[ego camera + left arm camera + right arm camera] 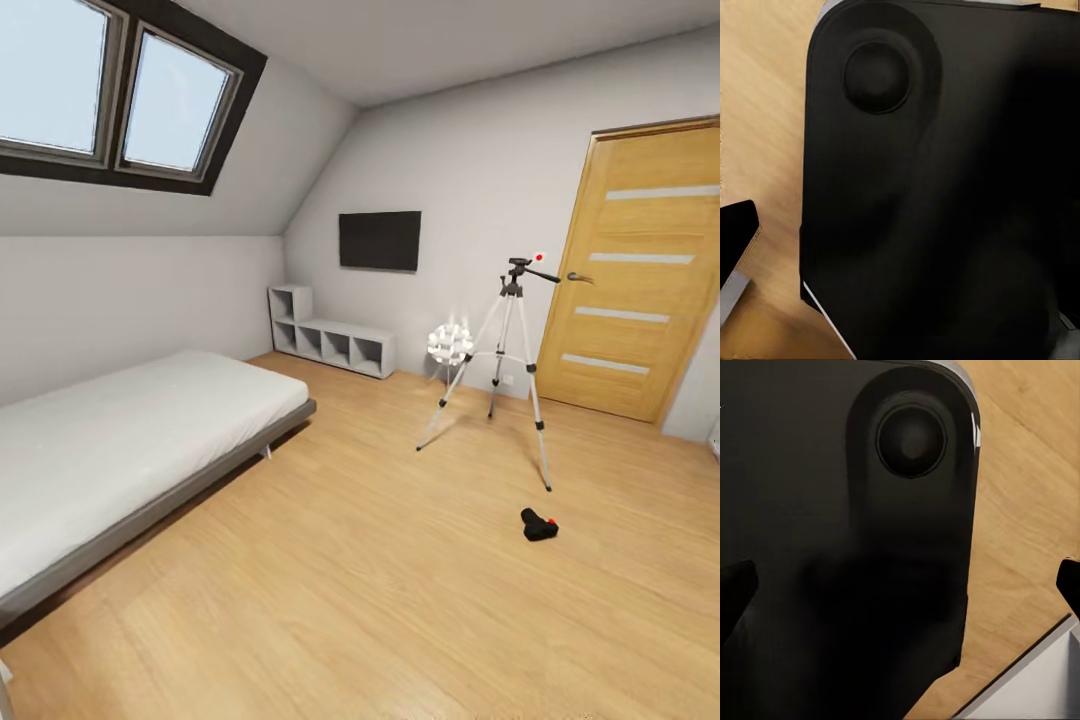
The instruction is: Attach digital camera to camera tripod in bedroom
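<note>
A: Head view first: where do the task's things stand?

B: The camera (539, 524) lies on the wood floor (330, 560), off to the right, by itself. The tripod (505, 370) stands upright just beyond it, legs spread, between the camera and the oak door (640, 270). The camera sits near the tripod's closest foot but does not touch it.

A: And the rest of the room?

B: A bed (120, 450) runs along the left wall, white cube shelves (330, 340) sit under a dark wall screen (379, 240), and a skylight (110, 90) is set in the sloped ceiling.

A: What of the jaws?

B: Both wrist views look down past a dark rounded body panel, apparently the robot's own, with floorboards beside it. Dark tips show at the picture edges, too little to judge, so I cannot tell whether either pair of jaws is open or closed. The arms seem tucked in, well apart from the camera.

A: So which step is this?

B: The approach, I judge. Nothing is held yet. The next move calls for driving forward and rightward until the camera is within reach, then lowering an arm to floor level without knocking a tripod leg.
</note>
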Robot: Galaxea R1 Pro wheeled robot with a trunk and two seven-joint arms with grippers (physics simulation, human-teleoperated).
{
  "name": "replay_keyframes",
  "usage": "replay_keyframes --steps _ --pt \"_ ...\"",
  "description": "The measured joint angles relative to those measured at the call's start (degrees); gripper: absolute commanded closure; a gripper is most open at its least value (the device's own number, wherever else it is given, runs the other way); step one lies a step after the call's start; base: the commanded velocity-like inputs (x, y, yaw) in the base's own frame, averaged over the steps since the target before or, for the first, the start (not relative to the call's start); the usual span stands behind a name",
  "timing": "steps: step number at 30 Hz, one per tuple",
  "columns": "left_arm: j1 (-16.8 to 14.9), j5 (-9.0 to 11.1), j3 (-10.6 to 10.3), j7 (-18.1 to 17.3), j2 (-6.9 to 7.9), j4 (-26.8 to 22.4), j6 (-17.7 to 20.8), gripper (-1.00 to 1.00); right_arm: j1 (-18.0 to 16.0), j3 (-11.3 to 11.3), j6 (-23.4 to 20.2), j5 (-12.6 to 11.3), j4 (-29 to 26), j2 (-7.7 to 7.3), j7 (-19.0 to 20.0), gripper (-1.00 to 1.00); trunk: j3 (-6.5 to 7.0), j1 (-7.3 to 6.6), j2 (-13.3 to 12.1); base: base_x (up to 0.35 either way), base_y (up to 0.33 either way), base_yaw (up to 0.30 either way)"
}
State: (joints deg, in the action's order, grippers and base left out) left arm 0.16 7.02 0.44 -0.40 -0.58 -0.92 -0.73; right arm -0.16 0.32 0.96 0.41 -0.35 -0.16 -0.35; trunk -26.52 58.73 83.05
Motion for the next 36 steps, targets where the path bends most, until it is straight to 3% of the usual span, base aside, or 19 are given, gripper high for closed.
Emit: replay_keyframes --steps 36 --pt "0.0 0.0 0.0 0.0 0.06 0.0 -0.1 -1.0 0.0 0.0 0.0 0.1 0.0 0.07 0.0 -1.0 0.0 0.0 0.0 0.0 0.0 -0.296"
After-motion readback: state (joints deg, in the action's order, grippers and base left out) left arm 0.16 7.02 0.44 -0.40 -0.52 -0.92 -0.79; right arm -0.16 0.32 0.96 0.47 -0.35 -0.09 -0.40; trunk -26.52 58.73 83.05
